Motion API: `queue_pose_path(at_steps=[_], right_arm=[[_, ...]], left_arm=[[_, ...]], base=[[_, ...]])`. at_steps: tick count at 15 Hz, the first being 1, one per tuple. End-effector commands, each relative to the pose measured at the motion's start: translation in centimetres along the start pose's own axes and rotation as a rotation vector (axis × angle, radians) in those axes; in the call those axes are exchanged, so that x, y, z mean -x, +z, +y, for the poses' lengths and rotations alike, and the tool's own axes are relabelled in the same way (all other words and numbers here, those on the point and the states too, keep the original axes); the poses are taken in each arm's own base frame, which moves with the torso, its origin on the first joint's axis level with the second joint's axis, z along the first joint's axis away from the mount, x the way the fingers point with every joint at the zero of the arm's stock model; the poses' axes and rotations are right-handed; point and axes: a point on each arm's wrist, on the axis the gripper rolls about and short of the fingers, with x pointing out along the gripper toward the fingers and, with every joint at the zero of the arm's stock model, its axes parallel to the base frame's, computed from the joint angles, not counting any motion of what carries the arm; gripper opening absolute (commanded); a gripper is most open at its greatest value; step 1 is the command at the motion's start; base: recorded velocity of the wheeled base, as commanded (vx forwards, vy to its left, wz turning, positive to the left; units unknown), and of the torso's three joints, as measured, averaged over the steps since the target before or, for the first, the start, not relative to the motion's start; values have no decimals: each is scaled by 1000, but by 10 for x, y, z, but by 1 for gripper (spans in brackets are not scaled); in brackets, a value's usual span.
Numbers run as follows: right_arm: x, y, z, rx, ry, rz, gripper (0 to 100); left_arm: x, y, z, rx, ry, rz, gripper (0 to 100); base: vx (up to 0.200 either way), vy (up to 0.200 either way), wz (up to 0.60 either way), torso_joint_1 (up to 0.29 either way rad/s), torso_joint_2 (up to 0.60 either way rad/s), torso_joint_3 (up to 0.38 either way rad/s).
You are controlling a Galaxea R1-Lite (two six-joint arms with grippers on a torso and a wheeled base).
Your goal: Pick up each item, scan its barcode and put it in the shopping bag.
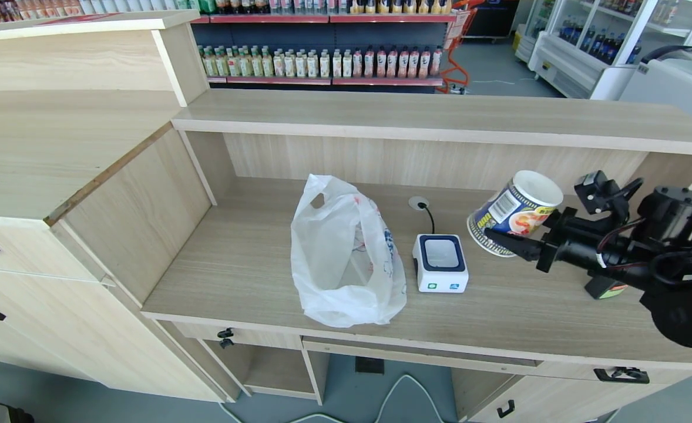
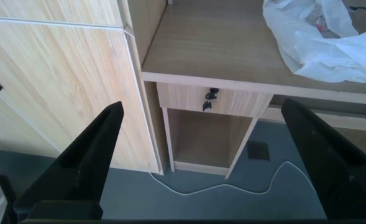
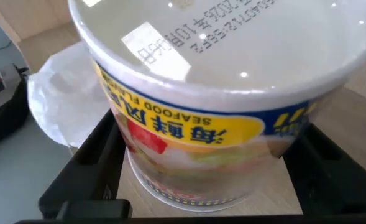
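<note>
My right gripper [image 1: 529,230] is shut on a cup of seafood noodles [image 1: 513,211], held tilted in the air over the counter, just right of the barcode scanner [image 1: 440,262]. In the right wrist view the cup [image 3: 214,118] sits between the two black fingers [image 3: 89,174], its white bottom side towards the camera. The white shopping bag [image 1: 346,258] stands open on the counter left of the scanner. My left gripper [image 2: 201,112] hangs open and empty above counter height, in front of the cabinet, with the bag [image 2: 319,37] on the counter beyond it.
The wooden counter [image 1: 252,264] has a raised back shelf [image 1: 440,120] and a tall cabinet side on the left. A small green and orange item [image 1: 609,289] lies partly hidden under my right arm. A drawer with a key [image 2: 209,99] sits under the counter edge.
</note>
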Motion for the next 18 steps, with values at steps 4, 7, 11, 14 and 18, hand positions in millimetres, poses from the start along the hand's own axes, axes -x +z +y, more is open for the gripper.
queue_pose_path(at_steps=[4, 7, 11, 14, 18], right_arm=[[40, 73, 57, 97, 107, -91, 0], [78, 79, 83, 174, 102, 33, 0], [92, 91, 100, 391, 148, 2, 0], [85, 116, 93, 491, 147, -64, 0], [86, 129, 91, 363, 147, -45, 0]], left_arm=[[0, 0, 0, 0, 1, 1, 100], [0, 0, 0, 0, 1, -1, 100], [0, 0, 0, 0, 1, -1, 100], [0, 0, 0, 0, 1, 1, 100], [0, 0, 0, 0, 1, 1, 100]], base=[[0, 0, 0, 0, 0, 0], [0, 0, 0, 0, 0, 0], [0, 0, 0, 0, 0, 0], [0, 0, 0, 0, 0, 0], [0, 0, 0, 0, 0, 0]])
